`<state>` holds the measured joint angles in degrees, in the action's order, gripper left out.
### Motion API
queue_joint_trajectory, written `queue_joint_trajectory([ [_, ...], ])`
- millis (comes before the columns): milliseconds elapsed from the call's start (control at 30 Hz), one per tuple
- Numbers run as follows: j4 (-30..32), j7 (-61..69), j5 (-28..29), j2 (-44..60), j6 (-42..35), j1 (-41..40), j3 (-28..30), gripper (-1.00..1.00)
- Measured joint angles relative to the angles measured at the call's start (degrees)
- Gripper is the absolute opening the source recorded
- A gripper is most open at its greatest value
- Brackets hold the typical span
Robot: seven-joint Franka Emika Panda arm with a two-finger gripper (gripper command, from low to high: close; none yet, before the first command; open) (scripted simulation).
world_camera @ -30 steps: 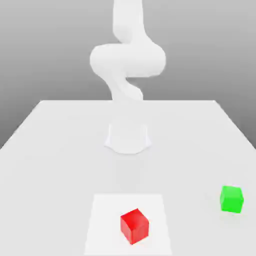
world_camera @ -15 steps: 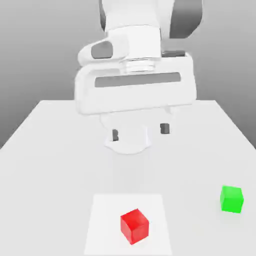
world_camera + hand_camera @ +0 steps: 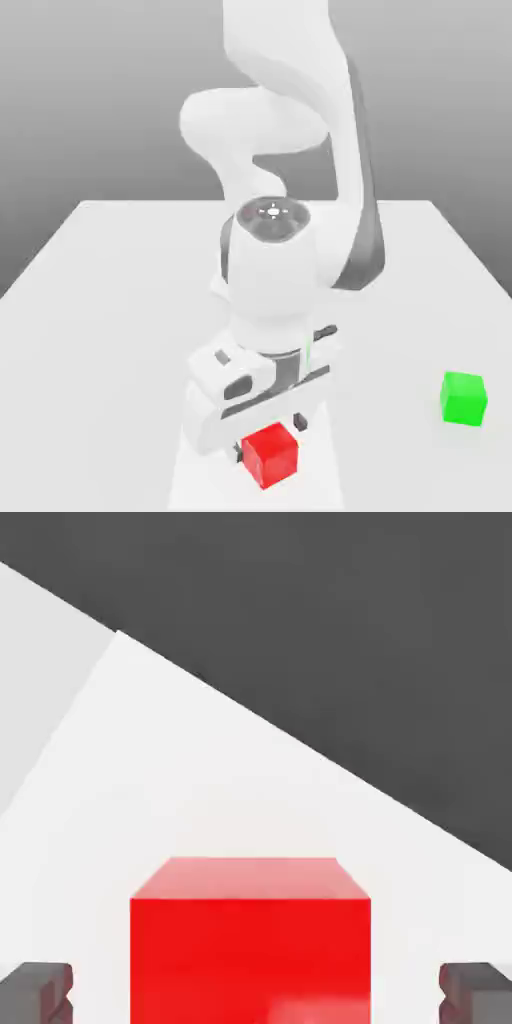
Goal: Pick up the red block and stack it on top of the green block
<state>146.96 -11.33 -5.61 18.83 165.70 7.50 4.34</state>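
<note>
Two blocks: a red block (image 3: 270, 455) and a green block (image 3: 464, 397), both sitting on the worktop (image 3: 110, 300), well apart.
Red block: low in the exterior view, just right of centre, on a paler square patch (image 3: 185, 470) of the worktop; in the hand view (image 3: 250, 942) it sits between the two dark fingertips (image 3: 38, 990).
Green block: at the right edge of the exterior view, slightly higher in the frame than the red one, nothing touching it.
Arm: the white Panda arm (image 3: 285, 250) bends down from the upper middle of the exterior view, with its hand directly above the red block.
Claw (image 3: 268, 448): lowered around the red block, fingers on either side with a gap to each face, so released and not gripping.
</note>
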Motion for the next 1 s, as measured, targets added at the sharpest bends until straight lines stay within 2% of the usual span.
queue_joint_trajectory([
  [200, 0.03, -0.14, 0.18, -0.17, -0.21, -0.03, 0.00, -1.00],
  [400, 1.60, -3.28, 3.45, -10.64, -9.08, 1.75, 0.88, -1.00],
  [533, 1.68, -9.81, 4.51, -13.28, -11.70, 9.42, -5.00, -1.00],
  [700, 1.51, -19.34, 5.75, -16.34, -14.83, 23.46, -12.44, -1.00],
  [867, 1.10, -23.76, 8.95, -9.21, -8.18, 25.60, -11.95, -1.00],
  [900, 1.01, -24.34, 9.70, -7.27, -6.34, 25.91, -11.49, 1.00],
  [1000, 1.01, -24.34, 9.70, -7.27, -6.34, 25.91, -11.49, 1.00],
])
